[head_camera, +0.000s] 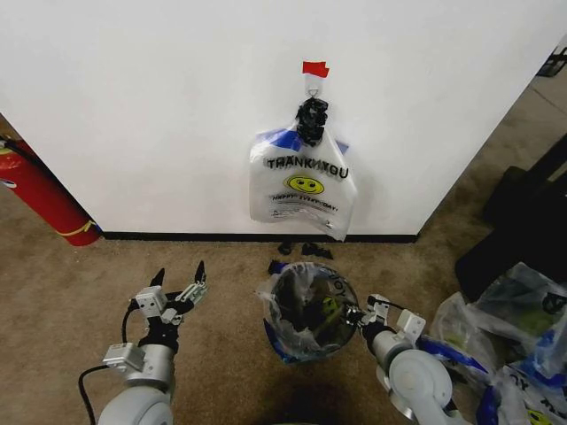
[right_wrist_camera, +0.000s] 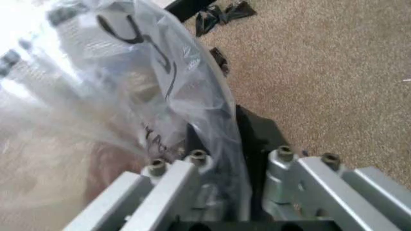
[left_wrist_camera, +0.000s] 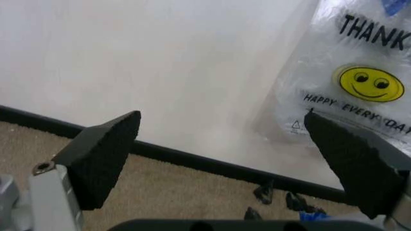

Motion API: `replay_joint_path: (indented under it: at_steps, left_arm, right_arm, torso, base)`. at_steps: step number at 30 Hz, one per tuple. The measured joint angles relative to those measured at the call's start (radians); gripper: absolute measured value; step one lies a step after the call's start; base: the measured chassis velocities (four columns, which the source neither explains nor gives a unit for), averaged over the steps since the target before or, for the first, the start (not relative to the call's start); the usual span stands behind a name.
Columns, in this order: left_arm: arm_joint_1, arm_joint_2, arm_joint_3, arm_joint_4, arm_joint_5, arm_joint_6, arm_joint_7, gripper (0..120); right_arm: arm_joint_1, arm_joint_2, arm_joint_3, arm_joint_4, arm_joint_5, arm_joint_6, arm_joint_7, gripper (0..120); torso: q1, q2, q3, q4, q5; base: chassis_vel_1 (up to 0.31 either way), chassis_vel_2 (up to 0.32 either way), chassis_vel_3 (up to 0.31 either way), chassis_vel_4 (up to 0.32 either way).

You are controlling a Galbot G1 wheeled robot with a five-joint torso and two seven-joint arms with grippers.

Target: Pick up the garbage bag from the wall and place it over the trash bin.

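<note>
Your garbage bag (head_camera: 302,184) hangs on the wall (head_camera: 159,106) from a hook under red tape (head_camera: 314,68), above the trash bin (head_camera: 307,312) on the carpet. The bin already wears a clear bag. Your left hand (head_camera: 180,282) hovers open left of the bin. Your right hand (head_camera: 361,312) grips the plastic at the bin's rim.

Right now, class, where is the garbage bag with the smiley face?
In the head view the garbage bag hangs on the wall from a hook under red tape, above and behind the trash bin.
</note>
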Motion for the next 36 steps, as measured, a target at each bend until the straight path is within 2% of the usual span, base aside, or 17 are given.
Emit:
replay_joint_path:
  at_steps: [2, 8, 9, 11, 15, 16, 22, 24, 25, 28, 31, 32, 36]
  left_arm:
    - [0.0, 0.001, 0.0, 0.0, 0.002, 0.001, -0.001, 100]
    - [0.008, 0.001, -0.016, -0.011, 0.01, 0.002, -0.001, 100]
    - [0.008, 0.001, -0.016, -0.011, 0.01, 0.002, -0.001, 100]
    - [-0.003, -0.003, -0.032, -0.006, 0.009, 0.003, 0.0, 100]
    - [-0.001, -0.004, -0.033, -0.007, 0.009, 0.004, 0.0, 100]
    - [-0.001, -0.004, -0.033, -0.007, 0.009, 0.004, 0.0, 100]
    - [0.014, -0.017, -0.027, -0.026, 0.021, 0.004, 0.001, 100]
    - [0.02, -0.017, -0.03, -0.028, 0.034, -0.005, 0.002, 100]
    - [0.02, -0.017, -0.03, -0.028, 0.034, -0.005, 0.002, 100]
    - [0.031, -0.02, -0.032, -0.028, 0.076, -0.03, 0.009, 100]
    - [0.038, -0.029, -0.029, -0.033, 0.124, -0.054, 0.024, 100]
    - [0.038, -0.029, -0.029, -0.033, 0.124, -0.054, 0.024, 100]
    - [0.037, -0.043, -0.018, -0.062, 0.159, -0.07, 0.046, 100]
  right_arm:
    - [0.0, 0.0, 0.0, 0.0, -0.002, 0.0, -0.002, 15]
    - [-0.006, 0.006, 0.0, -0.001, -0.024, 0.011, -0.016, 41]
    - [-0.006, 0.006, 0.0, -0.001, -0.024, 0.011, -0.016, 41]
    - [-0.015, 0.009, 0.0, 0.007, -0.036, 0.017, -0.021, 49]
    - [-0.03, 0.014, -0.005, 0.021, -0.064, 0.027, -0.036, 67]
    - [-0.03, 0.014, -0.005, 0.021, -0.064, 0.027, -0.036, 67]
    - [-0.056, 0.014, -0.001, 0.035, -0.111, 0.057, -0.072, 90]
    - [-0.08, 0.017, 0.005, 0.057, -0.198, 0.125, -0.121, 98]
    - [-0.08, 0.017, 0.005, 0.057, -0.198, 0.125, -0.121, 98]
    - [-0.123, 0.041, 0.026, 0.093, -0.36, 0.284, -0.166, 100]
    - [-0.178, 0.072, 0.05, 0.155, -0.522, 0.41, -0.159, 100]
    - [-0.178, 0.072, 0.05, 0.155, -0.522, 0.41, -0.159, 100]
    - [-0.257, 0.1, 0.084, 0.209, -0.741, 0.612, -0.153, 100]
  torso:
    - [0.0, 0.0, 0.0, 0.0, 0.0]
    - [0.0, 0.0, 0.0, 0.0001, -0.0001]
    - [0.0, 0.0, 0.0, 0.0001, -0.0001]
    - [0.0, 0.0, 0.0, 0.0, 0.0]
    - [0.0, 0.0, 0.0, 0.0001, 0.0]
    - [0.0, 0.0, 0.0, 0.0001, 0.0]
    - [0.0, 0.0, 0.0, 0.0001, 0.0]
    - [0.0, 0.0, 0.0, 0.0002, 0.0]
    - [0.0, 0.0, 0.0, 0.0002, 0.0]
    - [0.0, 0.0, 0.0, 0.0001, 0.0]
    - [0.0, 0.0, 0.0, 0.0001, -0.0001]
    - [0.0, 0.0, 0.0, 0.0001, -0.0001]
    - [0.0, 0.0, 0.0, 0.0, 0.0]
  base:
    - [0.0, 0.0, 0.0, 0.0]
    - [0.0, 0.0, 0.0, 0.0]
    - [0.0, 0.0, 0.0, 0.0]
    - [0.0, 0.0, 0.0, 0.0]
    - [0.0, 0.0, 0.0, 0.0]
    - [0.0, 0.0, 0.0, 0.0]
    - [0.0, 0.0, 0.0, 0.0]
    - [0.0, 0.0, 0.0, 0.0]
    - [0.0, 0.0, 0.0, 0.0]
    - [0.0, 0.0, 0.0, 0.0]
    - [0.0, 0.0, 0.0, 0.0]
    - [0.0, 0.0, 0.0, 0.0]
    - [0.0, 0.0, 0.0, 0.0]
